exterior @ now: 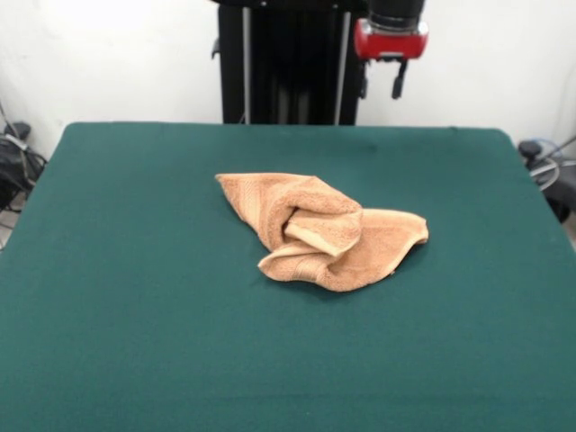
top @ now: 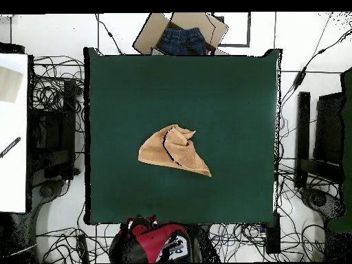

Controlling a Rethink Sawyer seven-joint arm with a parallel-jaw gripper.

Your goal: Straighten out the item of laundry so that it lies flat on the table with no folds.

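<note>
towel (exterior: 324, 232): crumpled, folded over itself, near the middle of the table (exterior: 135, 297)
claw (exterior: 397, 83): raised beyond the table's far edge, well apart from towel; open and empty

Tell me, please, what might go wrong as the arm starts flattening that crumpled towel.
The towel lies bunched mid-table, with one flap rolled over the middle. A pinch there could catch several layers, so pulling might drag the whole bundle across the table rather than open it. Its corners are partly tucked under, so the wrong edge may be picked. The tool is drawn back at the robot's side of the table, so it has a long reach to aim right.
</note>
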